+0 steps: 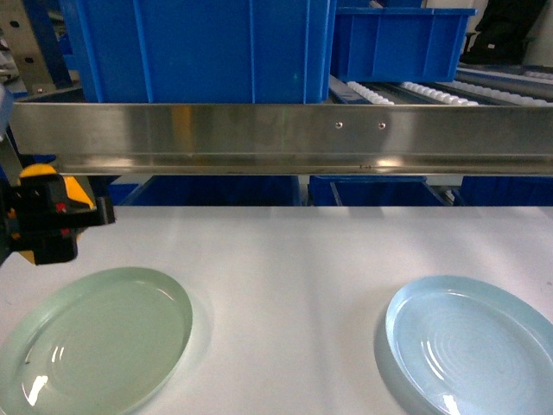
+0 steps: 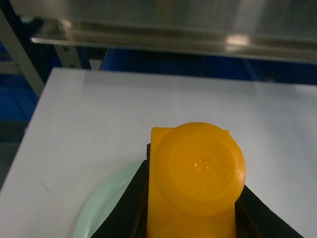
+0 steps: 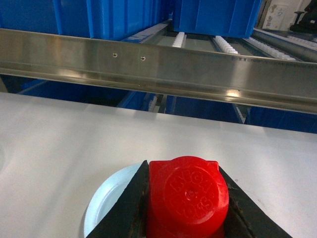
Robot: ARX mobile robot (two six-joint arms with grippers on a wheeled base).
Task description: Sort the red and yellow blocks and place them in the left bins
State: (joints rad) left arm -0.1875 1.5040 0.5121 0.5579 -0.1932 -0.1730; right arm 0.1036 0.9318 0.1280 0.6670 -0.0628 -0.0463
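Note:
A yellow block (image 2: 195, 173) with a round stud on top sits between the black fingers of my left gripper (image 2: 193, 186), which is shut on it. In the head view this gripper (image 1: 62, 214) hovers at the far left, above the back rim of a pale green plate (image 1: 95, 341). My right gripper (image 3: 184, 203) is shut on a red block (image 3: 188, 193) over the edge of a light blue plate (image 3: 111, 198). The right gripper is outside the head view. Both plates lie bare on the white table (image 1: 285, 259).
A steel rail (image 1: 285, 138) runs across the back of the table at gripper height. Behind it, large blue bins (image 1: 199, 47) stand on a roller rack. The light blue plate (image 1: 471, 346) lies at the front right, and the table's left edge (image 2: 29, 134) is close to the left gripper.

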